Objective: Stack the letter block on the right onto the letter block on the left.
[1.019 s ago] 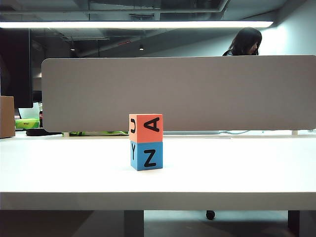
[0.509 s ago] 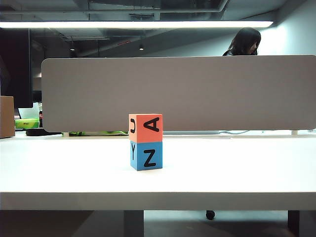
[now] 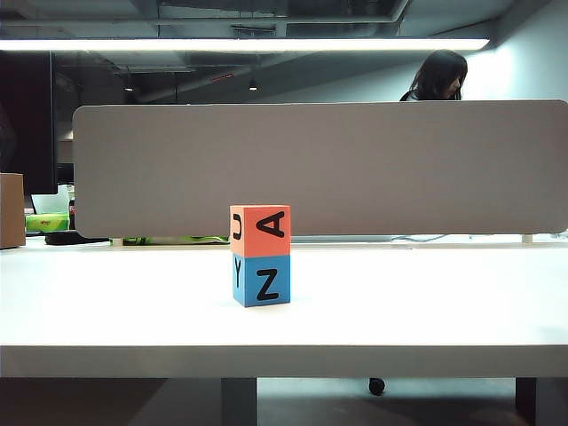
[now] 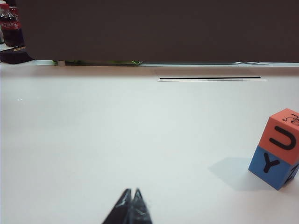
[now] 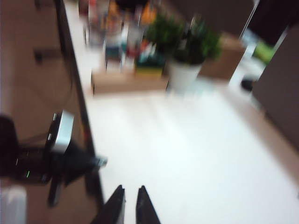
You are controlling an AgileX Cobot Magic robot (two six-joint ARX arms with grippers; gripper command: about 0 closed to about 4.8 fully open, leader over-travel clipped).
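The orange letter block (image 3: 260,231) rests squarely on the blue letter block (image 3: 261,280) in the middle of the white table (image 3: 426,311). No arm or gripper shows in the exterior view. In the left wrist view the same stack stands off to one side, orange block (image 4: 283,136) over blue block (image 4: 271,165), well away from my left gripper (image 4: 131,191), which is shut and empty. My right gripper (image 5: 130,188) points along the table's front edge, away from the blocks. A narrow gap shows between its fingers and nothing is in it. That view is blurred.
A grey partition (image 3: 319,169) runs along the back of the table, with a person (image 3: 439,75) behind it. A cardboard box (image 3: 11,209) sits at far left. The right wrist view shows a potted plant (image 5: 184,46), a box (image 5: 128,81) and a mounted device (image 5: 60,133) beside the table.
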